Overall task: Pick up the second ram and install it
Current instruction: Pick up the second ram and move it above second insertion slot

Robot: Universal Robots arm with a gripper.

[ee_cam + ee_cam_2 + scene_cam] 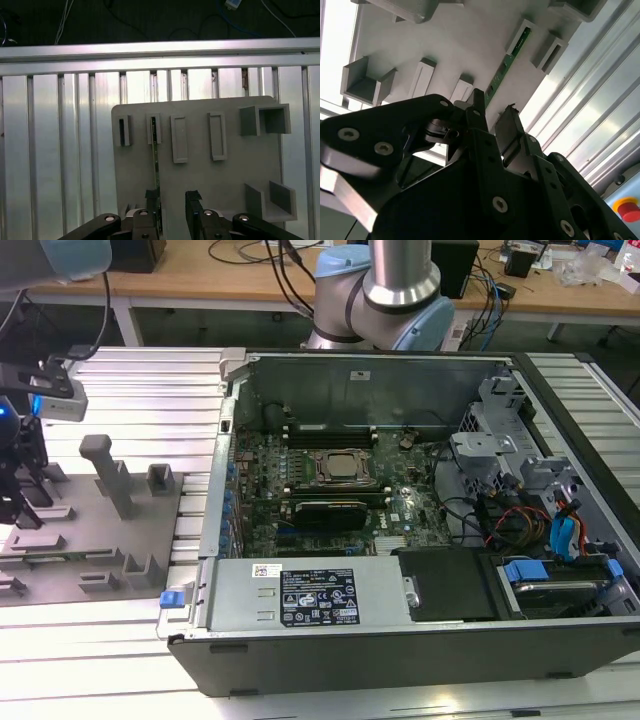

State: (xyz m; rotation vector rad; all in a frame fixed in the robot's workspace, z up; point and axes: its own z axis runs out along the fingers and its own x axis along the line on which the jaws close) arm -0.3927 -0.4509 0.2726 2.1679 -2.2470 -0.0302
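Fingers [153, 199] of the gripper [172, 197] stand apart with only bare grey plastic showing in the gap between them; they clamp nothing. In both wrist views the second ram [156, 155], a thin green stick standing on its long edge, runs straight toward one fingertip, and its near end lines up with that finger rather than with the gap; I cannot tell whether they touch. The stick's far end sits in a narrow raised holder on the grey holder tray [225, 175], between a slotted holder and a rectangular frame holder, in the row along one tray edge. In the exterior view the gripper [20, 505] hangs low over the tray [150, 520] at the exterior view's left. The tray lies on the ribbed aluminium tabletop [130, 390], just beside the open computer case [400, 640], whose motherboard [340, 490] faces up.
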